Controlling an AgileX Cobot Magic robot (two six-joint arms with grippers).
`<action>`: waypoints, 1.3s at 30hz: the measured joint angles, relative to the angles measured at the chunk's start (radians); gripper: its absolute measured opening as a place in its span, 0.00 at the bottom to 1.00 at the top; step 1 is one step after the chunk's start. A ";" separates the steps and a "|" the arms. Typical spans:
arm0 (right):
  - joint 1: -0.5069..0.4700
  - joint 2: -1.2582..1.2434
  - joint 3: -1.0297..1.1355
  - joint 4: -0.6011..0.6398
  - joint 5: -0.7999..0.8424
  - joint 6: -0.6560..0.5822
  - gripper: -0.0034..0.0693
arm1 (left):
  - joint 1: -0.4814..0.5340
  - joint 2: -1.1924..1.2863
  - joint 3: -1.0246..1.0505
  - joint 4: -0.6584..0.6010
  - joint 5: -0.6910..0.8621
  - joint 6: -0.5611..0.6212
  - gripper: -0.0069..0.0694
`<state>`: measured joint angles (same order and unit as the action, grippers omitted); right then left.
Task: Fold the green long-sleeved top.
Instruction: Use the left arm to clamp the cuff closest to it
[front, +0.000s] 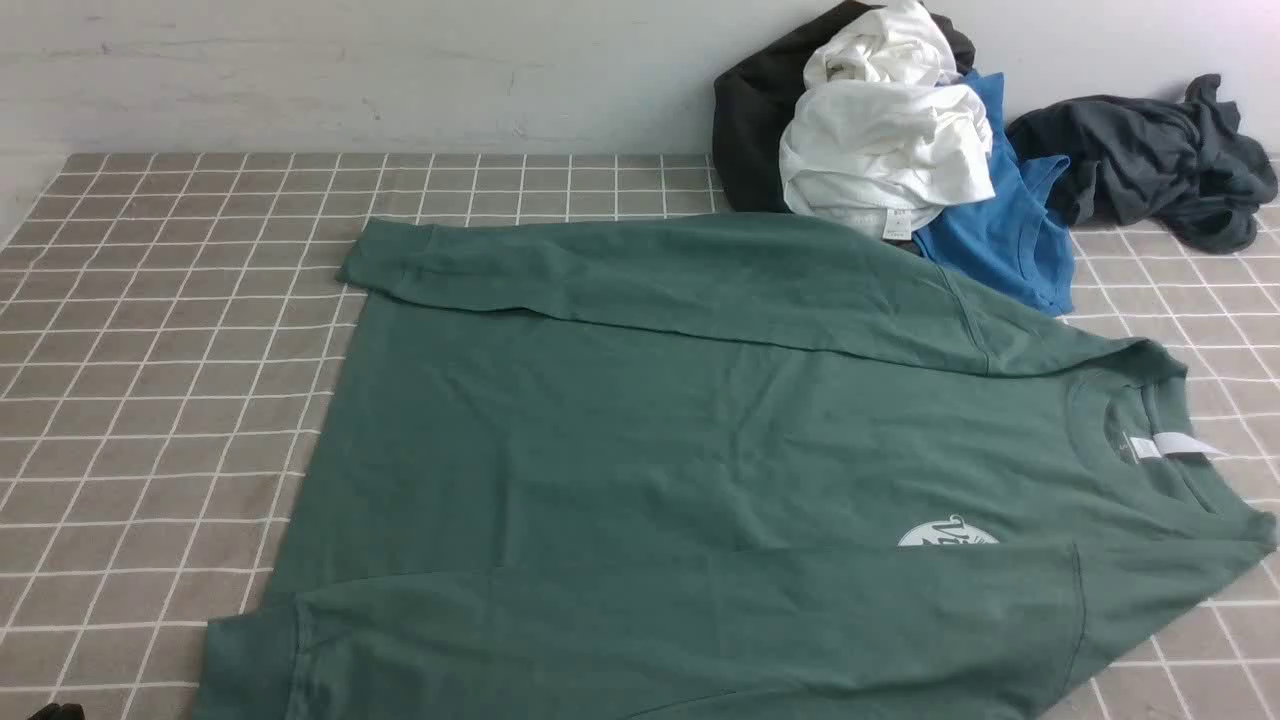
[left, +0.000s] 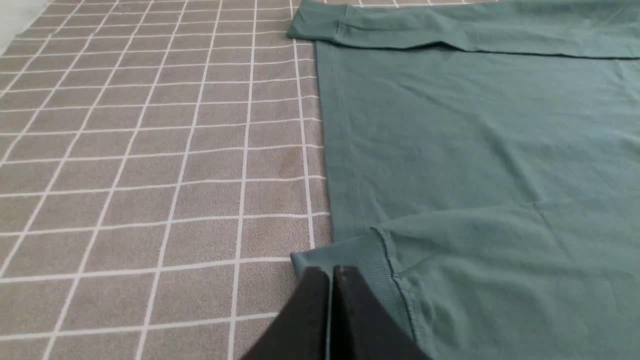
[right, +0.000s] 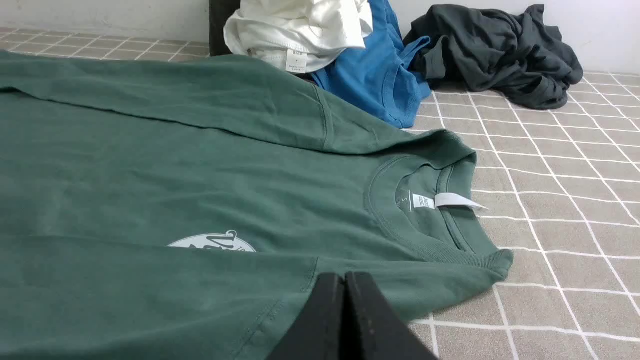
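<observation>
While both pairs of jaws stand pressed together with nothing visibly pinched, the holdings read as follows.

1. Left gripper (left: 331, 274): closed, its tips just at the ribbed cuff (left: 376, 255) of the near sleeve, beside the hem corner. Whether it touches the cloth cannot be told.
2. Right gripper (right: 345, 278): closed, poised over the near shoulder seam, with the chest logo (right: 215, 243) and neck label (right: 452, 201) just beyond.
3. Green long-sleeved top (front: 640, 430): flat on the checked tablecloth (front: 150, 350). In the front view the hem lies at nine o'clock and the collar at three. One sleeve is laid along the twelve o'clock edge, the other along six.
4. Heap at one o'clock of the top: white garment (front: 885, 150), blue shirt (front: 1010, 240) and black garment (front: 750, 110), touching the far shoulder. A dark grey garment (front: 1150, 160) lies toward two o'clock, apart.

Handling note (judgement): the sleeves look done, so a body fold seems due.
- Open both jaws and pinch sleeve and body layers together along the six o'clock edge.
- Lift both ends level and keep the edge taut between them.
- Carry it toward twelve o'clock and stop short of the heap.
</observation>
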<state>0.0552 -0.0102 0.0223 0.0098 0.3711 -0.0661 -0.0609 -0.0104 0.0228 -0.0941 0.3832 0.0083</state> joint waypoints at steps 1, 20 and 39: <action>0.000 0.000 0.000 0.000 0.000 0.000 0.03 | 0.000 0.000 0.000 0.000 0.000 0.000 0.08; 0.000 0.000 0.000 0.000 0.000 0.000 0.03 | 0.000 0.000 0.001 0.052 0.000 0.070 0.08; 0.000 0.000 0.004 -0.029 -0.642 0.024 0.03 | 0.000 0.000 0.005 0.048 -0.486 0.062 0.08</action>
<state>0.0552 -0.0102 0.0267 -0.0193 -0.2709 -0.0416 -0.0609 -0.0104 0.0282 -0.0456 -0.1030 0.0704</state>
